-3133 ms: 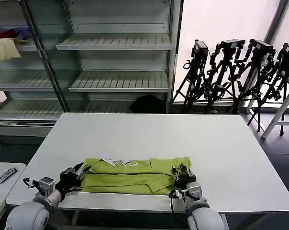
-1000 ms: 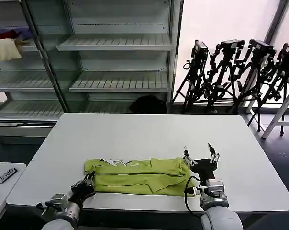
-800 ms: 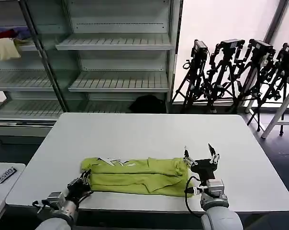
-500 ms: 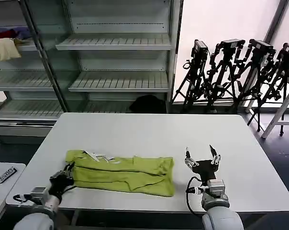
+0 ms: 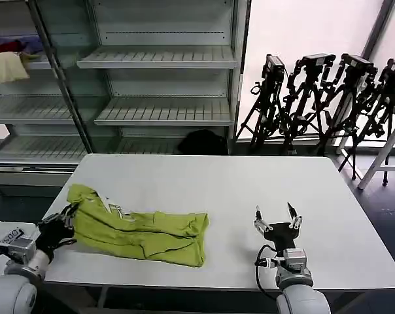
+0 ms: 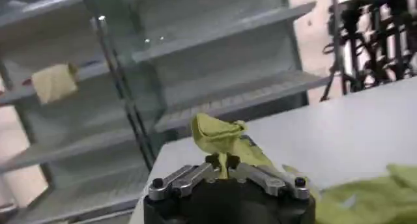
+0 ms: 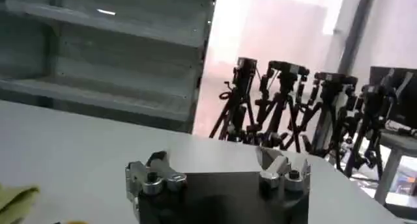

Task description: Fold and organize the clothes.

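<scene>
At the left edge of the table (image 5: 204, 176), just beyond its near corner, my left gripper (image 5: 60, 226) is closed on one end of the shirt (image 5: 142, 232); in my left wrist view the fingers (image 6: 195, 174) meet around a raised tuft of the yellow-green fabric (image 6: 218, 135), so the pinch is tight and the cloth stands up above it. I judge that I hold it this way to draw the long folded bundle sideways along the table, because the shirt lies slanted, its gripped end lifted at the left edge and the other end resting flat near the middle of the front part of the table. The fabric is wrinkled and a little bunched at the free end, so the fold looks loose, and I think it needs smoothing before the next fold. A small white patch (image 5: 114, 210) shows on the upper side of the shirt near my left gripper; it may be a print or a label, but I cannot read any letters on it. Further to the right, well apart from the shirt, my right gripper (image 5: 276, 221) stands above the bare table with the fingers spread wide and holds nothing; I think it waits there so that the cloth can slide freely. I see no brand name or other readable writing anywhere on the table.
</scene>
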